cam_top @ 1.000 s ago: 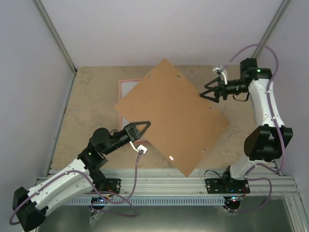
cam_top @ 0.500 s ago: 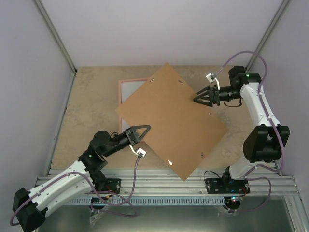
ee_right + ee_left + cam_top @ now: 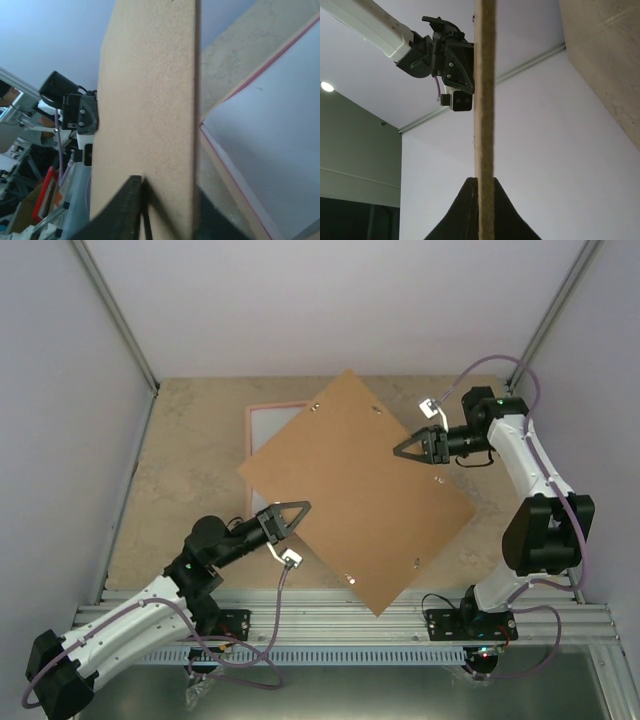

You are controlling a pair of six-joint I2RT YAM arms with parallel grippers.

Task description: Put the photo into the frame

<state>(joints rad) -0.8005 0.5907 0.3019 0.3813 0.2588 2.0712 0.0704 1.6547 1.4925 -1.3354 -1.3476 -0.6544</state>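
Observation:
The pink frame [image 3: 249,440] lies flat at the back left of the table, mostly under a large brown board [image 3: 360,490]. A plain white sheet [image 3: 275,425] fills the frame; I cannot tell whether it is the photo lying face down. My left gripper [image 3: 303,506] is shut on the board's left edge, and the board's edge [image 3: 485,100] runs upright between its fingers. My right gripper [image 3: 398,452] is shut on the board's upper right edge, one finger [image 3: 129,205] against the board's face [image 3: 150,100]. The frame's pink rim [image 3: 270,65] and the white sheet [image 3: 275,130] show below.
The board hangs tilted above the beige table [image 3: 190,470], held by both arms. White walls with metal corner posts [image 3: 115,320] close in the left and right sides. A metal rail [image 3: 340,615] runs along the near edge by the arm bases.
My right gripper moved left to the board's upper right edge and closed on it. The left arm drew back slightly, still gripping, and the board shifted a little.

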